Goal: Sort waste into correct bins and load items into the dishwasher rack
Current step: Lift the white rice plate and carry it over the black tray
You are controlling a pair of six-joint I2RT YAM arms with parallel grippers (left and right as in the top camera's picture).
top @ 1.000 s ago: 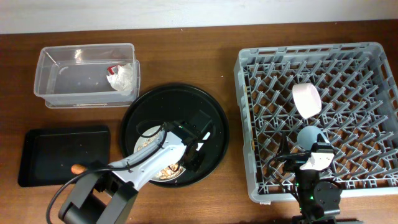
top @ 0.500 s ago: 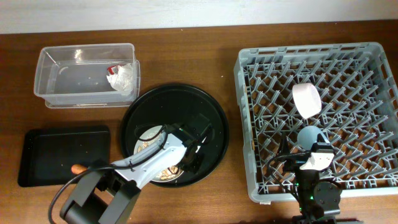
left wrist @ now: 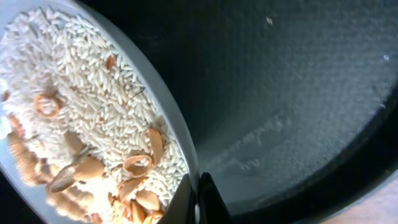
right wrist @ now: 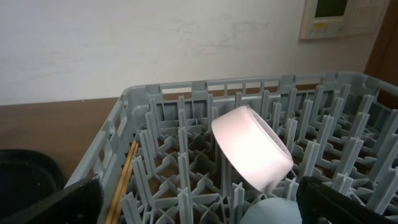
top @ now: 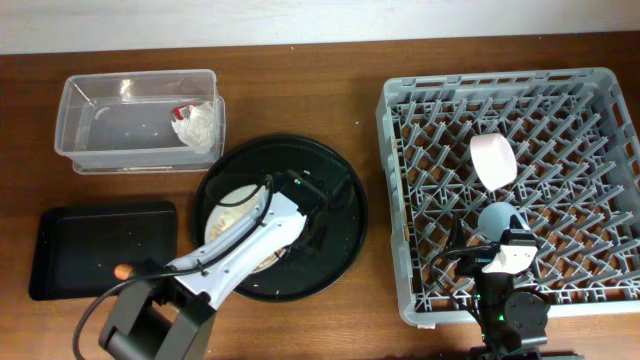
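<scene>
My left gripper is shut on the rim of the pale plate, which holds rice-like leftovers and brown bits. In the overhead view the gripper holds the plate over the left half of the round black tray. The clear tub holds the white napkin and the red wrapper. The orange sausage piece lies in the shallow black tray. The white bowl and the light-blue cup stand in the grey rack. My right gripper is open and empty at the rack's front.
In the right wrist view the bowl leans on the pegs, with the cup just below it. Wooden chopsticks lie along the rack's left wall. The round black tray fills the table's middle.
My left gripper has moved up and to the left with the plate, which now shows more fully over the round tray's left side. The right arm has not moved.
</scene>
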